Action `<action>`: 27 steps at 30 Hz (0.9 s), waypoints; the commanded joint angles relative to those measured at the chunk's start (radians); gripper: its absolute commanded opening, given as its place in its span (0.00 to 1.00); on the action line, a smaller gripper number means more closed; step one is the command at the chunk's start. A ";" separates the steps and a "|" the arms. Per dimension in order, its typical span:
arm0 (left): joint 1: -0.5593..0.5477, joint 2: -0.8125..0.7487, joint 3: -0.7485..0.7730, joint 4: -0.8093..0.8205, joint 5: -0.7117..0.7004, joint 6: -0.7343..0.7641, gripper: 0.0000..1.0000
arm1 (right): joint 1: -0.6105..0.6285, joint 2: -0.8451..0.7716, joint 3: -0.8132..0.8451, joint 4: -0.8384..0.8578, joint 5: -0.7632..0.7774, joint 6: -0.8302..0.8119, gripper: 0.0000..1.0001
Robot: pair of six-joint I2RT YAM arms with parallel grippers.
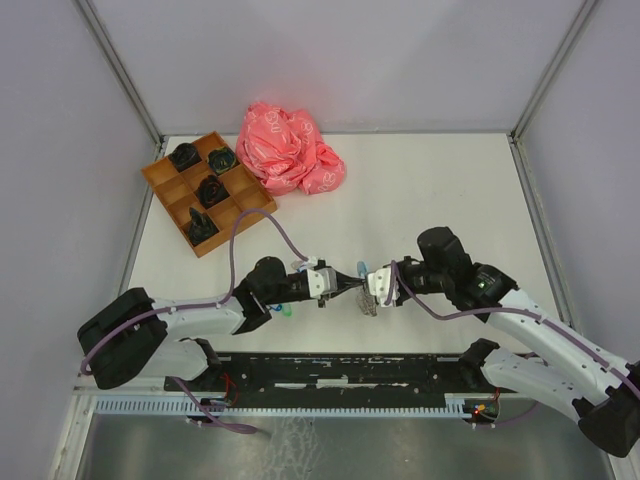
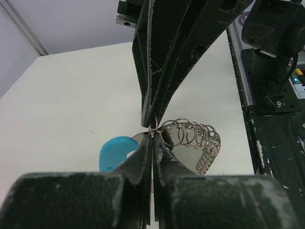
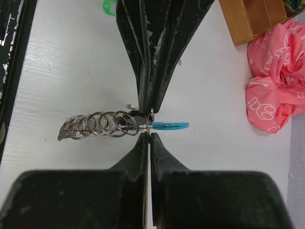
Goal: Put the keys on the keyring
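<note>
The keyring (image 1: pixel 368 303) is a silvery chain of linked rings hanging at the table's near middle; it also shows in the left wrist view (image 2: pixel 196 137) and the right wrist view (image 3: pixel 95 125). A blue-tagged key (image 1: pixel 362 268) hangs beside it, flat in the left wrist view (image 2: pixel 113 152) and edge-on in the right wrist view (image 3: pixel 169 126). My left gripper (image 1: pixel 352 282) and right gripper (image 1: pixel 368 285) meet tip to tip there. The right one (image 3: pixel 149 135) is shut on the chain's end ring. The left one (image 2: pixel 152 137) is shut on the blue key's small ring. A green-tagged key (image 1: pixel 287 312) lies by the left arm.
A wooden tray (image 1: pixel 207 190) with dark objects in its compartments stands at the back left. A crumpled pink bag (image 1: pixel 288 150) lies beside it, also in the right wrist view (image 3: pixel 276 86). The black base rail (image 1: pixel 340 372) runs along the near edge.
</note>
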State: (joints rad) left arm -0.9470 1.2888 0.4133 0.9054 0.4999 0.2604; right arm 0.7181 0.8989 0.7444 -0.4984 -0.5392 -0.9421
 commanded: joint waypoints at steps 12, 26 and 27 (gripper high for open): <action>0.055 -0.010 -0.013 0.003 0.075 -0.156 0.03 | -0.055 -0.071 -0.059 0.270 -0.119 0.116 0.01; 0.077 0.021 -0.010 0.013 0.083 -0.192 0.03 | -0.102 -0.083 -0.108 0.407 -0.197 0.238 0.01; 0.076 0.024 -0.009 0.020 0.087 -0.196 0.03 | -0.103 -0.084 -0.116 0.429 -0.202 0.254 0.01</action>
State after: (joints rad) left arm -0.8715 1.2957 0.4057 0.9134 0.5541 0.1066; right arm 0.6258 0.8459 0.6289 -0.2558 -0.6804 -0.7555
